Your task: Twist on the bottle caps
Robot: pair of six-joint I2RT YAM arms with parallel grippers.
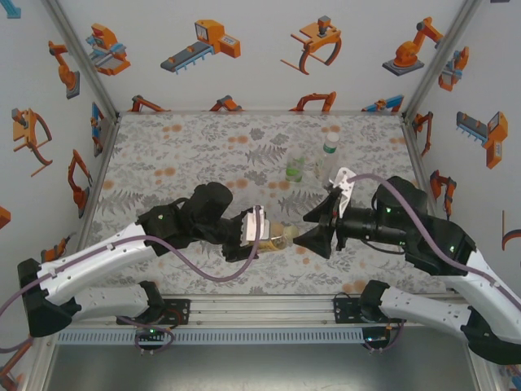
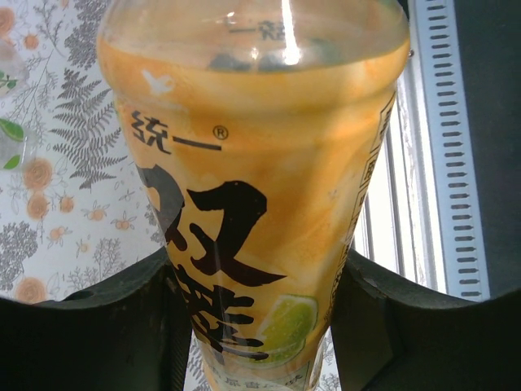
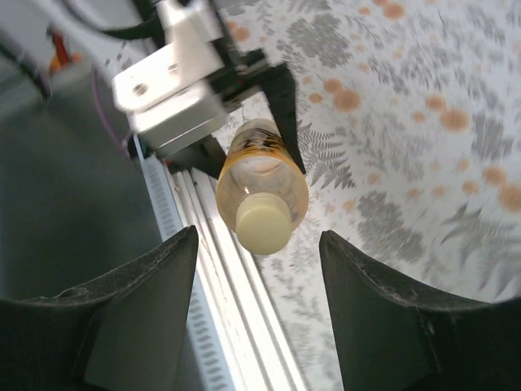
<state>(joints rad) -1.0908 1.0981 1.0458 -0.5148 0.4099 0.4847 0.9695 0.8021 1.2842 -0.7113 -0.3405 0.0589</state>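
Note:
The amber bottle [image 1: 282, 237] with the yellow label [image 2: 244, 244] hangs on its side above the table. My left gripper [image 1: 270, 236] [image 2: 256, 281] is shut on its body. A pale cap [image 3: 263, 222] sits on its neck and faces my right gripper [image 1: 301, 229] [image 3: 259, 238]. That gripper is open, its fingers [image 3: 151, 285] standing wide on either side of the cap and apart from it. Farther back, a green-label bottle [image 1: 295, 168] and a plain clear bottle [image 1: 328, 156] stand upright, only the clear one with a cap on top.
The floral table mat [image 1: 203, 155] spreads out behind and to the left of the arms. The metal rail [image 1: 260, 309] at the near edge lies in front of the held bottle. Enclosure walls close in the left, back and right sides.

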